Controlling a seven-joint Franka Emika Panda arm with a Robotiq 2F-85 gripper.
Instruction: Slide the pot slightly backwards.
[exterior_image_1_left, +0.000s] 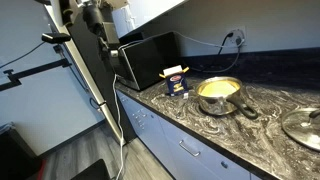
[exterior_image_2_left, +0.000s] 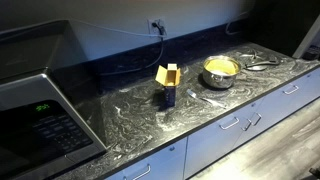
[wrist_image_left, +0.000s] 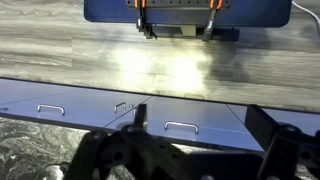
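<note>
Exterior view stuff first: in both exterior views the pot (exterior_image_1_left: 218, 92) sits open, no lid on, about midway along the countertop (exterior_image_1_left: 200, 135), closer to the back edge than the front. Its dark handle (exterior_image_1_left: 246, 110) is the long axis. It runs roughly parallel to the front edge, maybe angled a bit toward it, and points away from the blue box (exterior_image_1_left: 175, 80) toward the glass lid (exterior_image_1_left: 302, 126) near the far end. The box is just beside the pot and not touching it. The lid is well apart, and the microwave (exterior_image_1_left: 148, 55) sits at the opposite end.

The gripper (wrist_image_left: 195, 130) is nowhere near the pot yet. The wrist view shows it hanging out past the front edge, looking down at the drawers (wrist_image_left: 180, 127) and the floor. Its jaws look spread wide with nothing between them.

So I'd say the step in hand is just the approach. My take on doing it well:

- Come in from the front-edge side.
- Touch the pot wall low down, in line with the bowl's centre.
- Nudge it straight toward the back edge.

Pushing on the handle would probably spin the pot instead of sliding it. Metal on polished stone should glide easily, so keep the push short and slow. Also watch the box on the way in.
</note>
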